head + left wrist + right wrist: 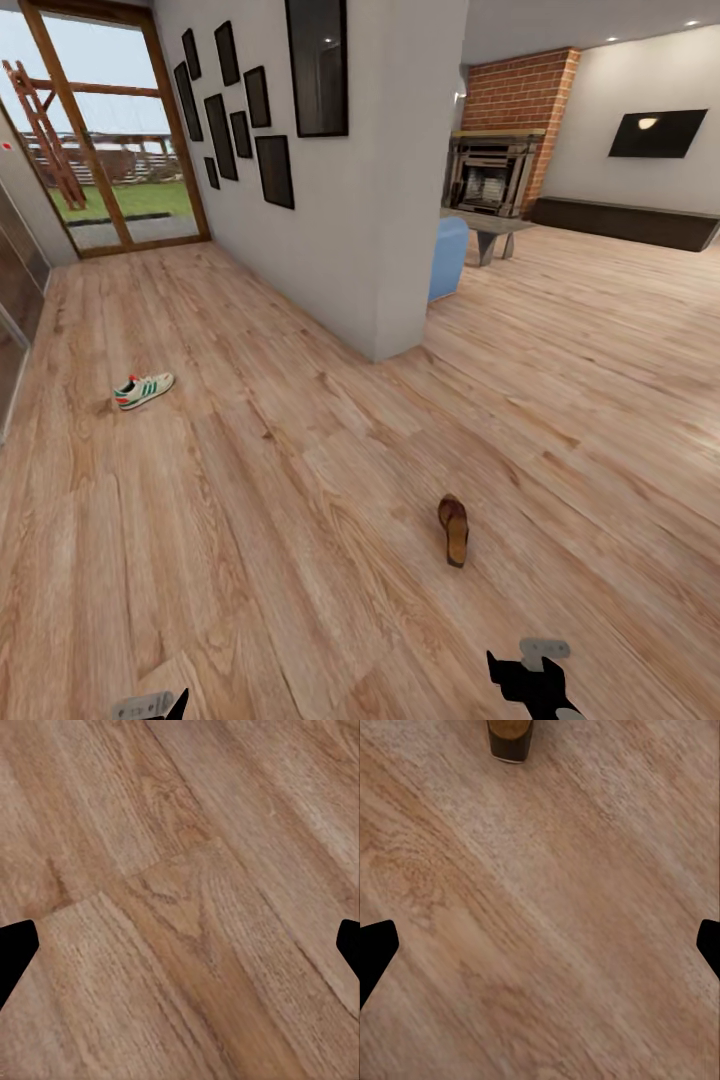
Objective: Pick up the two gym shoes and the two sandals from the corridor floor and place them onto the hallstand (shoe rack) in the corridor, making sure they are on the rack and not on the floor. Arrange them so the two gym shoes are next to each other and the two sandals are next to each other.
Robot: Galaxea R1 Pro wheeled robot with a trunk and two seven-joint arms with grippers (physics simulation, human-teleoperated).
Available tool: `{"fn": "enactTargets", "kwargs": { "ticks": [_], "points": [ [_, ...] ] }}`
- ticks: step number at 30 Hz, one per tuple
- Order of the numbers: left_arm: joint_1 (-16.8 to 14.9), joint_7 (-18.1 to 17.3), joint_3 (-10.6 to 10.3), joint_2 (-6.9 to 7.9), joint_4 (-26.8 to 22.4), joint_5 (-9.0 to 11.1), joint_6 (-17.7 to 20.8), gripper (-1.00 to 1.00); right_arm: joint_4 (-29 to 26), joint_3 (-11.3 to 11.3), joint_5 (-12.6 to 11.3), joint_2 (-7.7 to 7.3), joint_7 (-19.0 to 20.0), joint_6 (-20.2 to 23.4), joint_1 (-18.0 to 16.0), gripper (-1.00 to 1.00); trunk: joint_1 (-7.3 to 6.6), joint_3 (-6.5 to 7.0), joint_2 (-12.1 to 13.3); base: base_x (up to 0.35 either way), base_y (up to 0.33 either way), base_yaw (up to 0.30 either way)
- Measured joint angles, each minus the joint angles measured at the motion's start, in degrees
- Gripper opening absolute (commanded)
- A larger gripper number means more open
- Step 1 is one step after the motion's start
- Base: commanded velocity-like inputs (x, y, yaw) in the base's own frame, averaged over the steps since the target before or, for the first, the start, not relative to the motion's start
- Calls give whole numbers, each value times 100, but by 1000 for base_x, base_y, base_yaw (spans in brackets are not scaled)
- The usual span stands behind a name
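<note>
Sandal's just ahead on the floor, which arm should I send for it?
Right. The sandal lies ahead of the right gripper, and the right wrist view already has it in sight with jaws open. The left gripper sits further off to the other side.

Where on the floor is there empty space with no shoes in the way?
Lots of bare floor lies between the gym shoe and the sandal, and right of the sandal too. It narrows by the wall corner. Nowhere looks crowded.

Black picture frames (235, 100), brick fireplace (495, 150), glass door (115, 130), blue chair (448, 258)
</note>
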Motion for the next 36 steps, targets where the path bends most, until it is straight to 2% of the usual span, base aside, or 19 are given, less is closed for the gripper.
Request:
{"fn": "enactTargets", "kwargs": {
  "ticks": [17,36],
  "points": [
    [-4,0,-2,0,2,0,0,100,-2,-8,-5,9,-6,0,1,100,1,75,0,237,125,-219],
    [-2,1,-3,-1,3,2,0,100,-1,-3,-5,17,-7,0,1,100,3,152,0,18,7,-267]
  ]
}}
